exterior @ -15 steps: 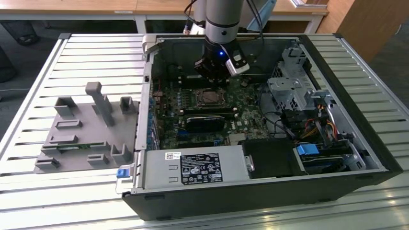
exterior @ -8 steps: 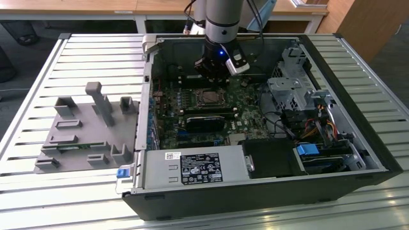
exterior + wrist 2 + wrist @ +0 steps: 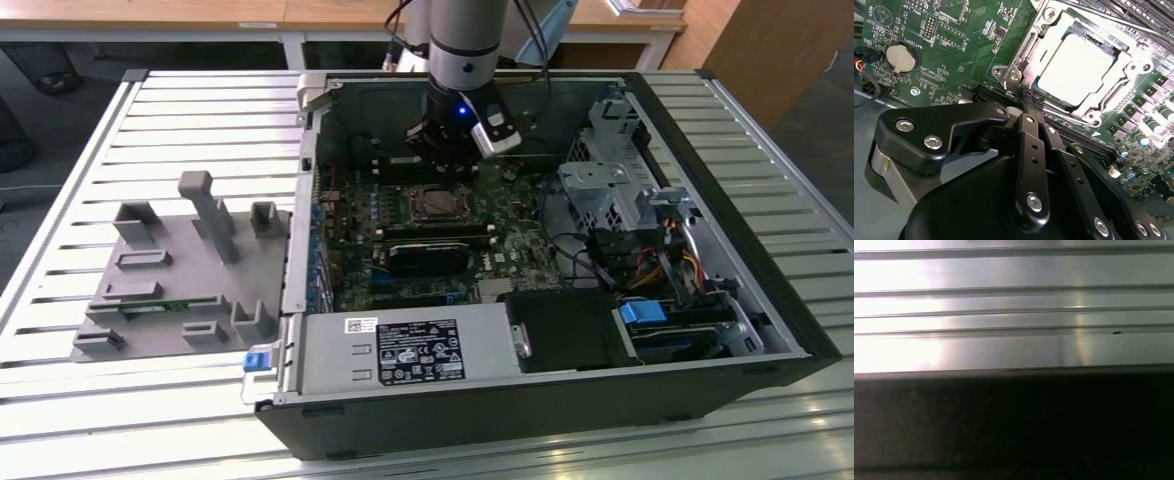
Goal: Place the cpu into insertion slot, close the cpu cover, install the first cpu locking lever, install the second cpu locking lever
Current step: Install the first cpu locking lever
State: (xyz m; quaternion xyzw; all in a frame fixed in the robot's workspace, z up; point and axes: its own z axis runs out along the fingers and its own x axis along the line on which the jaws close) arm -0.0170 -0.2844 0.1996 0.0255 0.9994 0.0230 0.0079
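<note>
Fingers (image 3: 1029,100) meet cpu cover's (image 3: 1026,60) shiny metal edge.

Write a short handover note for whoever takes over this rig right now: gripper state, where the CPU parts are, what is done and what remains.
Gripper: fingers closed together, tips at the corner of the socket, beside a locking lever; it holds nothing that can be seen.
The cpu sits in the insertion slot inside the open computer case.
The cpu cover lies down over the chip, its window framing the metal top.
Done: chip placed, cover closed.
Left: whether either locking lever is latched cannot be told from these views; check both.
</note>
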